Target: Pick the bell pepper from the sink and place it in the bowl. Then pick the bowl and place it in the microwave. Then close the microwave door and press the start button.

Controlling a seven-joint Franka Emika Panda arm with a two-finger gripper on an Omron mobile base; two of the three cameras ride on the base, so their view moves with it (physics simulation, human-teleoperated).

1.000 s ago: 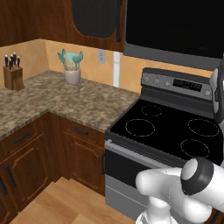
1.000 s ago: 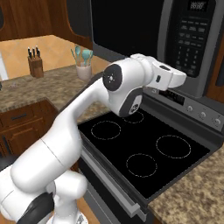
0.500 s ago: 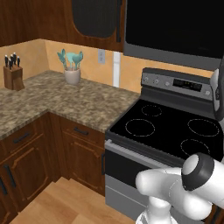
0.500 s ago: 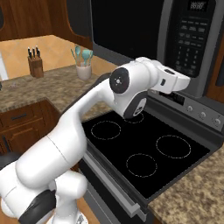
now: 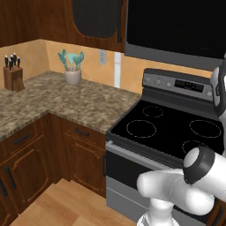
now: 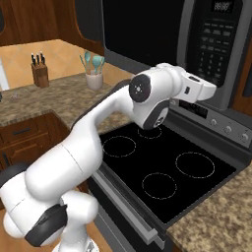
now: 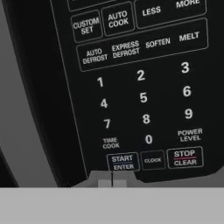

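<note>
While shut, fingers [image 7: 112,180] under START button [image 7: 122,162]

Both base views look forward and down over the stove [image 5: 170,128]; the hand view faces the microwave [image 7: 144,87] keypad closely.

Black microwave [image 6: 162,39] keypad [image 7: 140,87] with white lettering; black stove [image 6: 167,172] top ringed in thin white circles; speckled brown granite tabletop [image 5: 57,103]; dark reddish-brown cabinets [image 5: 26,154]; teal utensils [image 5: 70,58] in a white holder.
</note>
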